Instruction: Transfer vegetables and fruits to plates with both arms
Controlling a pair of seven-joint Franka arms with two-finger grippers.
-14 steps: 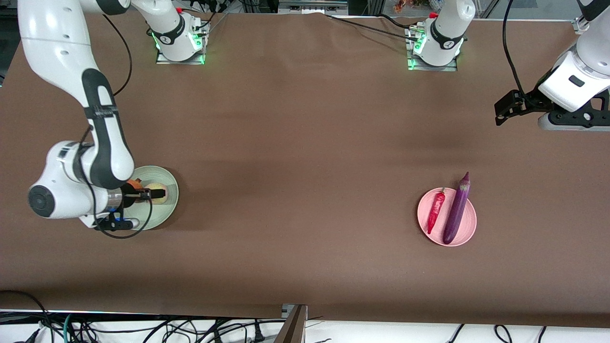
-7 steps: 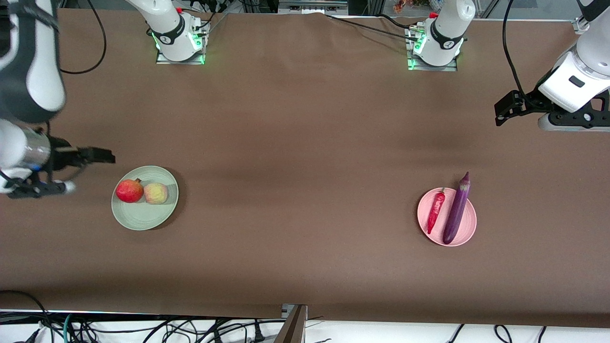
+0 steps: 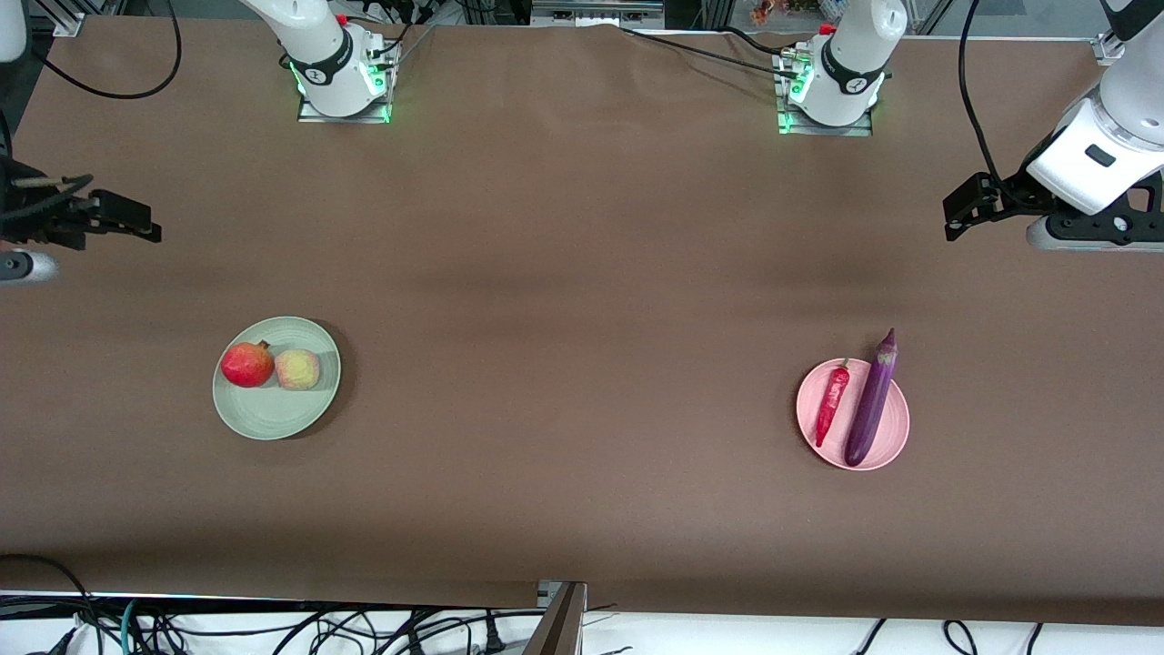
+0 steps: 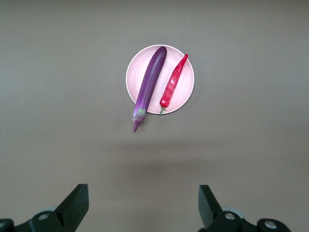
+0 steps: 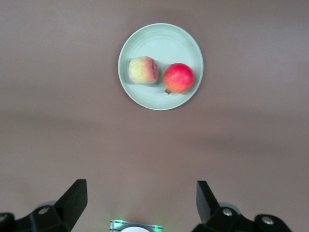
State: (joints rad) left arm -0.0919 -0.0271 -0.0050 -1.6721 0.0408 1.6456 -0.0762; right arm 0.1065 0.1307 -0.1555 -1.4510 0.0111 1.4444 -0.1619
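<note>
The pale green plate (image 3: 273, 414) holds the deep red fruit (image 3: 247, 364) and the yellowish-pink peach (image 3: 297, 369) side by side. The pink plate (image 3: 896, 428) holds the red chili (image 3: 831, 405) and the purple eggplant (image 3: 871, 400), whose cap end overhangs the rim. My right gripper (image 3: 145, 221) is open and empty, up over bare table at the right arm's end. My left gripper (image 3: 955, 216) is open and empty, up over bare table at the left arm's end. The right wrist view shows the green plate (image 5: 161, 41), peach (image 5: 143, 70), red fruit (image 5: 178, 77) and open right gripper (image 5: 140, 191). The left wrist view shows the pink plate (image 4: 137, 72), eggplant (image 4: 149, 84), chili (image 4: 174, 82) and open left gripper (image 4: 143, 193).
The two arm bases (image 3: 344, 82) (image 3: 829, 91) with green lights stand along the table edge farthest from the front camera. Cables and a metal bracket (image 3: 559, 609) lie along the edge nearest to it. Brown cloth covers the table between the plates.
My right gripper let go of the peach on the green plate, rose and drew back toward the right arm's end of the table. The left arm has not moved.
</note>
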